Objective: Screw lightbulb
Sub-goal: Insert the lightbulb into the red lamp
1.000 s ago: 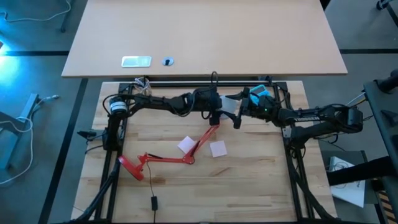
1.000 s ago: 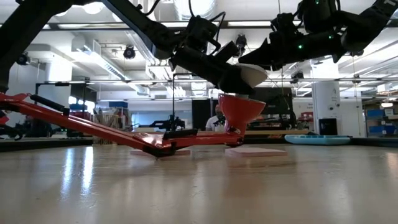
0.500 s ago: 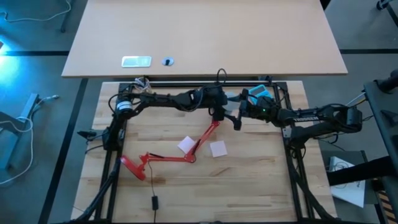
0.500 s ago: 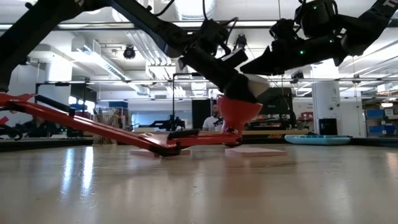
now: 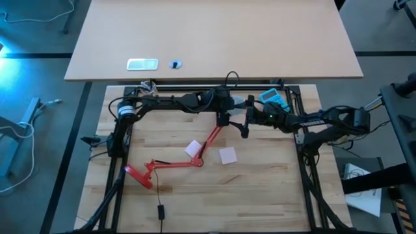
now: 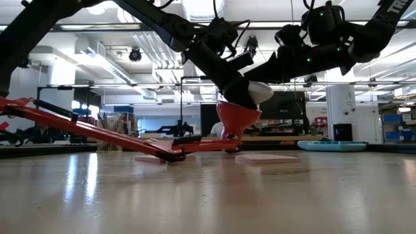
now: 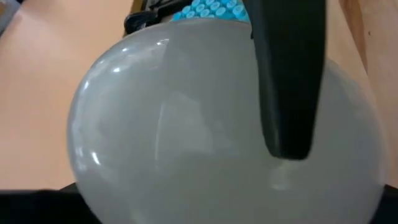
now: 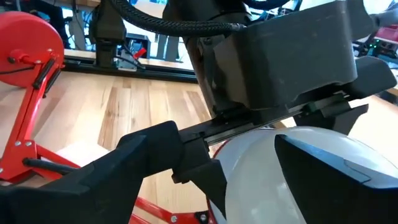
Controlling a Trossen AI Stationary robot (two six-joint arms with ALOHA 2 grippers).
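Note:
The white lightbulb (image 6: 260,91) hangs tilted just above the red lamp's shade (image 6: 237,120), which opens upward at the far middle of the table. My left gripper (image 5: 224,114) is shut on the bulb (image 7: 186,124); its screw base is hidden. My right gripper (image 5: 244,123) is open beside it, one finger (image 8: 143,168) on each side of the bulb (image 8: 292,168); whether they touch it I cannot tell. The lamp's red arm (image 5: 211,140) runs back to its base (image 5: 138,175) at the near left. My left gripper pinches the bulb's round white body between its two fingers; one finger (image 7: 289,81) lies across the glass. The fingers come slanting down from the table's left. The bulb is lifted, its white end (image 6: 263,90) sticking out toward the right over the shade's rim.
Two pink sticky notes (image 5: 227,155) (image 5: 194,148) lie flat beside the lamp's arm. A teal object (image 5: 273,97) sits at the far right behind the grippers. The lamp's cord switch (image 5: 160,211) lies near the front edge. Black frame rails (image 5: 214,86) border the table.
My left gripper has carried the bulb down toward the shade and a little toward the far edge. My right gripper has moved toward the table's left, closer to the bulb. The lamp's shade has shifted slightly toward the left.

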